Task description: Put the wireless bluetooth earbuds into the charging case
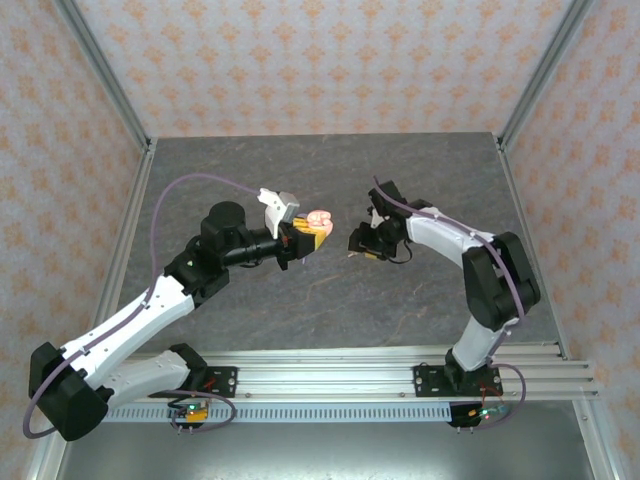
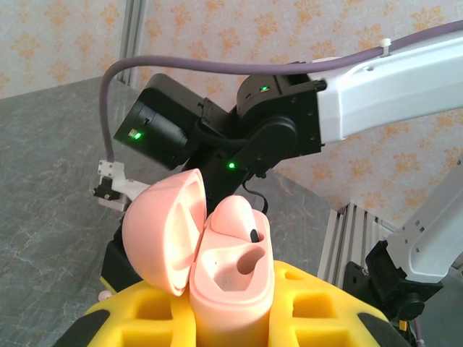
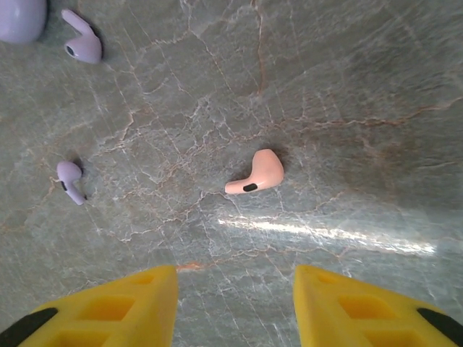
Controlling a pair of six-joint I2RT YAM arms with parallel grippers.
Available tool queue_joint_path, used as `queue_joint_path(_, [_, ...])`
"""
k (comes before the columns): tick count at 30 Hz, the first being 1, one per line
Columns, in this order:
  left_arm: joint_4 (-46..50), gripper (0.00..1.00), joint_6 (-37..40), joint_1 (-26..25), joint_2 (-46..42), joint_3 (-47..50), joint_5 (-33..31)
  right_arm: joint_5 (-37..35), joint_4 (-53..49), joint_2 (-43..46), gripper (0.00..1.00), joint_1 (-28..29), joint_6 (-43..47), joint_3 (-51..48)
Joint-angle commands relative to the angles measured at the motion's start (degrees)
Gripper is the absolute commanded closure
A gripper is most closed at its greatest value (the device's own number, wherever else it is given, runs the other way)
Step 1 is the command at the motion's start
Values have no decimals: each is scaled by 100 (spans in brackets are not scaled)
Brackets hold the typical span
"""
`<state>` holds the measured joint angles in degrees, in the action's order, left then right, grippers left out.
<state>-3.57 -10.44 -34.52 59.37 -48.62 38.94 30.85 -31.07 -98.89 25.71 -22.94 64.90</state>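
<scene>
Earbuds: two lilac (image 3: 85,45) (image 3: 70,181), one pink (image 3: 257,173) loose; one pink (image 2: 233,215) cased. Left tool (image 1: 302,240) grips case (image 2: 231,289), right tool (image 3: 235,296) open.

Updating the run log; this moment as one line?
left gripper: shut on open pink case, one bud seated | right gripper: open over loose pink earbud | lilac earbuds on table
</scene>
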Motion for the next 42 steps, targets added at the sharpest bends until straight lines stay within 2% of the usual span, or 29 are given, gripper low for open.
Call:
queue_joint_path(1, [15,100,-22,-19,-126,56,28,26,223,-204,53,47,-178,70])
queue_joint_path(24, [-31,100,-55,-19,-111,112,-52,-279,211,-1097,59,85,-264,676])
queue_joint_path(42, [-99,100,-52,-19,-58,156,-70,-281,-368,-1535,63,243,284,1321])
